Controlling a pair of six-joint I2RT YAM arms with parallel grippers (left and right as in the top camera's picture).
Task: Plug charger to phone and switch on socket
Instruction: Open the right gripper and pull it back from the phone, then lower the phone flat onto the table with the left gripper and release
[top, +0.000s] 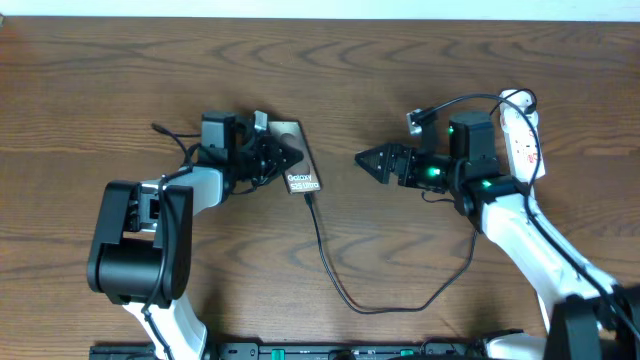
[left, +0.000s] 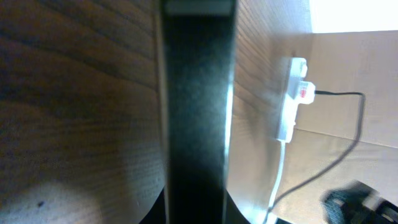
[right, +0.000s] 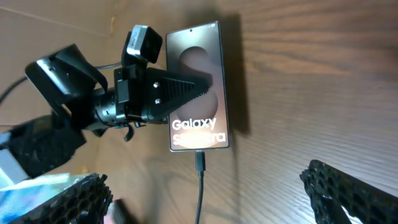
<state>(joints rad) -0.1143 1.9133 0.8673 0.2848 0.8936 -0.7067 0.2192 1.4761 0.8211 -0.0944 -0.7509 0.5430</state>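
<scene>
Phone (right: 194, 50): grey Galaxy handset, face up, held above the wooden table (top: 100, 60), left of centre in the overhead frame.
Charger (right: 199, 165): connector appears seated in the phone's lower edge; the cable loops toward the bottom of the frame, then right.
Left gripper (right: 202, 88): fingers closed to a point, tip on the phone's face, clasping the phone.
Right gripper (top: 368, 162): fingers spread wide, empty, between phone and socket.
Socket (top: 522, 140): white strip, upper right, red switch showing.
Step judged: switching on.
Handling: turn the right arm to the strip and press squarely on the red switch, avoiding the slack cable.
</scene>
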